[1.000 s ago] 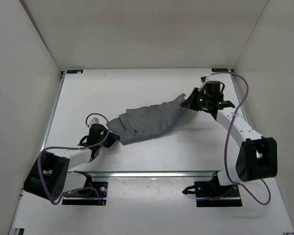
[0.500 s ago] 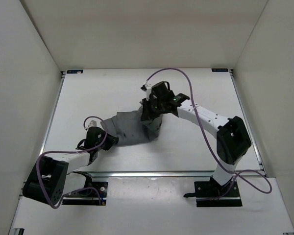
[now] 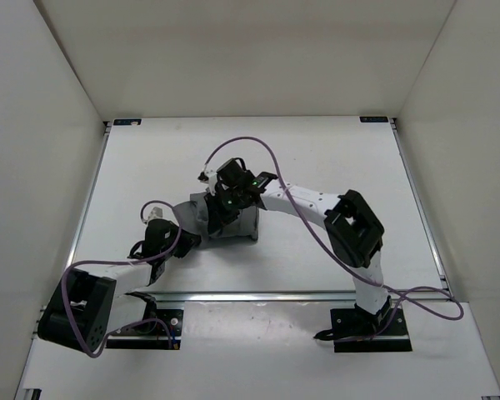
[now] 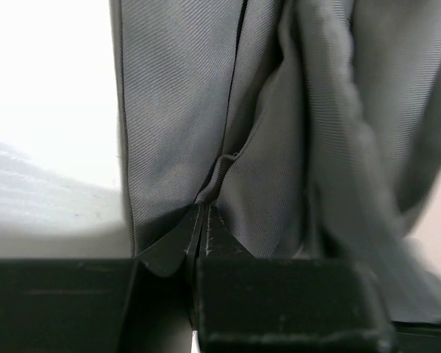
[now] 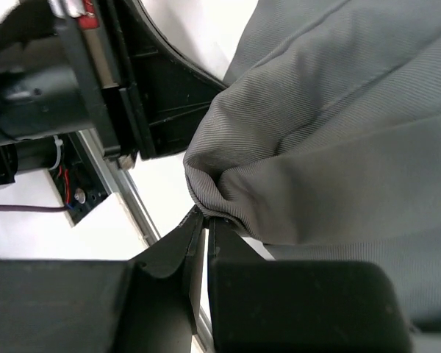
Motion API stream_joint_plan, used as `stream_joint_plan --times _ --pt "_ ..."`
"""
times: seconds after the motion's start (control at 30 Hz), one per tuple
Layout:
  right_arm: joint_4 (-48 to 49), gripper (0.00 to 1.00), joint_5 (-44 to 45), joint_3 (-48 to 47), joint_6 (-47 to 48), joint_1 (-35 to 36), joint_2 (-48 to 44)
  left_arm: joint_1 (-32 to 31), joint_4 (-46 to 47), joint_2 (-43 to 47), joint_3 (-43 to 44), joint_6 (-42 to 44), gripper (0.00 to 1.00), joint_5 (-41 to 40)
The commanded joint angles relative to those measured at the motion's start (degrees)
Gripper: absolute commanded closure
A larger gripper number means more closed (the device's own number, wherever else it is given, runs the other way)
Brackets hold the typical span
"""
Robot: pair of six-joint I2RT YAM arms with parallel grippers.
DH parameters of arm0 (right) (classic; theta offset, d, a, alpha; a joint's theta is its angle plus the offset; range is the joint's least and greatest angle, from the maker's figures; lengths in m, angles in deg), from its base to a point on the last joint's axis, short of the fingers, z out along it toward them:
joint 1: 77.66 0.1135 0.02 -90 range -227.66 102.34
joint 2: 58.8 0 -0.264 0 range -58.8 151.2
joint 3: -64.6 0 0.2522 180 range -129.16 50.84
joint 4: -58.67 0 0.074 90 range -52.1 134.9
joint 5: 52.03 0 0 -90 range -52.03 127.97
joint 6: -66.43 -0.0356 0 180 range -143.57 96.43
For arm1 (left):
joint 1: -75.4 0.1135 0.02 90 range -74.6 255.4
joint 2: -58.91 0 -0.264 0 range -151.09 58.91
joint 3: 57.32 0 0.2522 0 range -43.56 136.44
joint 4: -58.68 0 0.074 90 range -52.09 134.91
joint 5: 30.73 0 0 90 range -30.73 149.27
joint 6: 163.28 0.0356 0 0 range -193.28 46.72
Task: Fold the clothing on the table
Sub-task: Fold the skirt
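The grey clothing (image 3: pixel 243 227) lies bunched and doubled over left of centre on the white table (image 3: pixel 317 150). My right gripper (image 3: pixel 219 210) reaches across over it, shut on a rounded fold of the fabric (image 5: pixel 338 147) right at its tips (image 5: pixel 208 218). At the garment's near-left end, my left gripper (image 3: pixel 187 237) is low on the table. Its jaws (image 4: pixel 204 211) are pinched shut on a pleat of the clothing (image 4: pixel 176 110), which fills most of that view.
The silver rail (image 3: pixel 258 294) runs along the table's near edge, close below both grippers. My left arm's black body (image 5: pixel 95 88) sits close to the right gripper. White walls enclose the table on three sides.
The right gripper has swept from the far right to left of centre, dragging its end of the clothing over the rest. The left gripper has stayed put, holding its end.
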Motion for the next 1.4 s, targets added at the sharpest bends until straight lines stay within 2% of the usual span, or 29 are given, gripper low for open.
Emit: stream_joint_plan --times 0.0,0.23,0.27,0.33,0.43,0.5,0.53,0.57,0.63,0.67,0.73,0.83,0.93,1.03,1.1,1.17,1.27,1.33,1.37 --pt "1.42 1.0 -5.47 -4.91 -1.08 1.15 3.85 0.74 -1.64 1.45 -1.81 0.15 0.93 -0.4" --pt "-2.54 0.98 -11.36 -9.57 1.72 1.95 7.38 1.97 -1.64 4.35 -4.01 0.42 0.92 -0.05" --pt "-3.85 0.8 -11.9 -11.15 2.86 2.21 7.64 1.54 -1.91 4.53 -4.01 0.59 0.92 -0.22" --pt "-6.49 0.63 -11.21 -13.0 5.67 2.38 8.08 1.88 -1.73 5.05 -4.27 0.68 0.92 0.13" --pt "-5.01 0.51 -8.58 -9.96 8.85 2.47 2.05 2.15 -2.08 5.94 -4.71 0.41 0.92 -0.22" --pt "4.17 0.44 -6.99 -3.28 7.1 1.42 -4.35 2.58 -2.26 6.72 -4.89 0.33 0.91 0.13" --pt "9.71 0.37 -6.02 5.88 5.17 -0.32 -8.92 2.41 -2.96 7.34 -5.23 0.15 0.91 0.3" --pt "12.37 0.33 -5.32 8.84 3.76 -0.95 -10.79 2.67 -3.22 7.95 -4.98 0.06 0.9 0.57" --pt "18.61 0.35 -4.78 15.79 0.95 -4.29 -15.11 2.76 -4.8 10.15 -5.15 -0.55 0.9 -0.04" --pt "18.82 0.38 -4.96 18.6 0.41 -6.47 -16.34 3.02 -6.11 12.24 -5.06 -0.99 0.89 -0.22" --pt "22.23 0.43 -7.58 22.57 -1.34 -10.95 -15.47 3.29 -8.66 16.55 -5.06 -1.43 0.88 -0.14" --pt "28.45 0.57 -13.81 25.04 -3.54 -13.17 -12.23 3.46 -12.44 20.07 -4.27 -1.35 0.85 0.21" --pt "34.88 0.67 -18.14 24.09 -6.0 -12.47 -9.41 3.64 -15.6 23.32 -3.22 -0.64 0.79 1.26" --pt "35.95 0.73 -19.37 19.61 -6.18 -10.02 -5.73 4.52 -19.39 27.8 -3.04 -1.52 0.71 2.15" --pt "35.26 0.76 -18.59 17.5 -6.18 -8.96 -2.22 4.35 -23.94 30.18 -0.24 -1.17 0.59 1.71" --pt "33.51 0.81 -17.27 15.82 -6.1 -7.38 -0.19 4.43 -29.39 31.59 2.57 1.19 0.54 0.57" --pt "25.54 0.94 -8.33 11.62 -3.91 -5.45 3.51 4.43 -34.32 32.65 8.45 4.18 0.49 -2.15" --pt "20.59 0.95 1.07 10.64 -4.6 -4.39 6.14 4.34 -36.35 32.39 11.98 6.55 0.47 -3.3" --pt "18.23 0.95 1.98 10.2 -4.77 -4.47 6.5 4.34 -36.62 32.39 14.08 7.52 0.46 -4.34"
